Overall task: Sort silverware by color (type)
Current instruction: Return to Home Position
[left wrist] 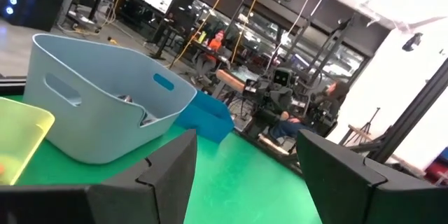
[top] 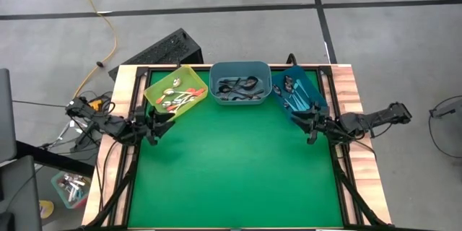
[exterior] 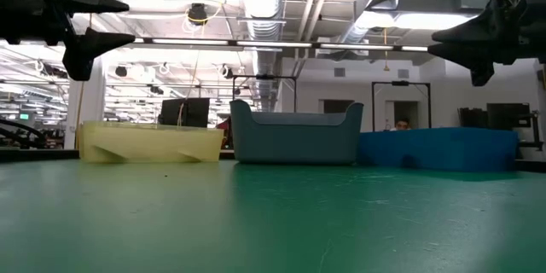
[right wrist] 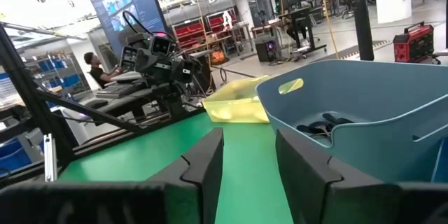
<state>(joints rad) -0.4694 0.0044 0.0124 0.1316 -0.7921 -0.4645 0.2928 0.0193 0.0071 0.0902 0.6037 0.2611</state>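
Shiny-bowled orange-handled spoons (top: pixel 177 98) in yellow plastic bin (top: pixel 153 86), dark metal spoons (top: pixel 238 86) in grey-blue plastic bin (top: pixel 214 79), teal-handled spoons (top: pixel 292 95) in blue plastic bin (top: pixel 317 99), upper centre. Left gripper (top: pixel 160 124) mid-left, right gripper (top: pixel 309 124) mid-right, both spread and empty. Retract slowly, clear of the bin rims.

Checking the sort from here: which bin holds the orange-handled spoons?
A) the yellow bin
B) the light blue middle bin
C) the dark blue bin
A: the high view shows the orange-handled spoons lying in the yellow bin, at the left end of the row.
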